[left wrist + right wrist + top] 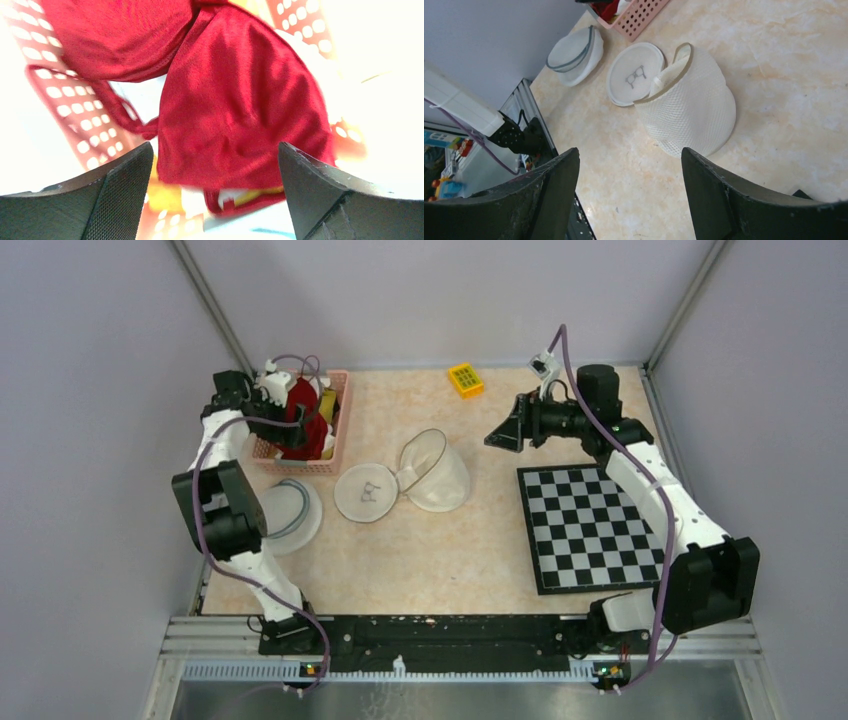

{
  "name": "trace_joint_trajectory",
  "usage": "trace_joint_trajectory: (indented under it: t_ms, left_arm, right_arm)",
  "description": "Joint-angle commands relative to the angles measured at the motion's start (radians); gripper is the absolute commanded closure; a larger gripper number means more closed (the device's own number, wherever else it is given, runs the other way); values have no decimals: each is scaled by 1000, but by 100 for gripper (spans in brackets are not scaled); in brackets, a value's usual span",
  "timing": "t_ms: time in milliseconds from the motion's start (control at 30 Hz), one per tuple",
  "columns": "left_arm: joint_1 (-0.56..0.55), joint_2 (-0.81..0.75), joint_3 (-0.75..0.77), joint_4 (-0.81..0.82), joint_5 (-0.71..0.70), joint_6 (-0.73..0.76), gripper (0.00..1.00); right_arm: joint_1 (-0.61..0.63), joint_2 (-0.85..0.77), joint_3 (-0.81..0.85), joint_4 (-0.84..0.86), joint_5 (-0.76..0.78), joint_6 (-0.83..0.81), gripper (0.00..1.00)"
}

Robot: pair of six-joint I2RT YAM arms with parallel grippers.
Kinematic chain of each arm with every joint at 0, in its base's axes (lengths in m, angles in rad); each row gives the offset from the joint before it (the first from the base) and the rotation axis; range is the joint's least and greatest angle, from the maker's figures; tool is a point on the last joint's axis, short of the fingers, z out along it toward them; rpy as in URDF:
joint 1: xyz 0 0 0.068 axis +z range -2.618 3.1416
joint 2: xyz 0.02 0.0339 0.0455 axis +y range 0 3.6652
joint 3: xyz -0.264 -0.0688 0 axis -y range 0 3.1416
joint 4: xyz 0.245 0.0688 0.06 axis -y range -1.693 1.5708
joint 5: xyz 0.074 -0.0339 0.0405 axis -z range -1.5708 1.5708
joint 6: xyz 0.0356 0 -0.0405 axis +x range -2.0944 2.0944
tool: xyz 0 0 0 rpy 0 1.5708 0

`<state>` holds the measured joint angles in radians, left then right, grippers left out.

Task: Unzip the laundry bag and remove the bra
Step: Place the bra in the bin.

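Beige, marble-patterned worktop carries everything. A black-and-white chequerboard lies flat on its right side. At the far left corner stands a pink perforated basket, and the red satin bra lies in it, on top of other items too overexposed to identify. The white mesh laundry bag rests on its side near the middle with its mouth open. Its round lid, marked with a spectacles outline, lies flat on the worktop touching the rim. A second white round pouch with a grey zip lies at the left edge, just in front of the basket. A small yellow block sits at the far edge.

The left hand hangs over the basket, fingers spread wide and gripping nothing, the bra just beyond them. The right hand hovers above the worktop to the right of the bag, fingers apart and empty.
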<state>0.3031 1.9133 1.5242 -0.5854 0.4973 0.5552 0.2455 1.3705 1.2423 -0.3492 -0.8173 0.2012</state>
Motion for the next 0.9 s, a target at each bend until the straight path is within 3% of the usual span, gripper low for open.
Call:
trace_joint_trajectory:
  t_ms: [0,267,467,567,667,867]
  left_arm:
    - [4,-240,-11,29,8,45,1]
    - [-97,-396,-131,-168,148,77,5]
    - [-268,-515,-415,-55,99,-71,6]
    - [-300,-538,-517,38,29,-188,6]
    - [-299,-541,-580,110,15,-290,7]
    - [-328,-526,-613,146,-18,-349,5]
  right_arm:
    - [-7,-4,-27,9,-2,-24,26]
    - [0,61,-75,136,-36,79,28]
    - [49,202,-6,206,0,162,29]
    - [89,273,35,249,24,209,28]
    - [128,341,83,282,47,234,28]
    - [220,487,192,284,93,258,29]
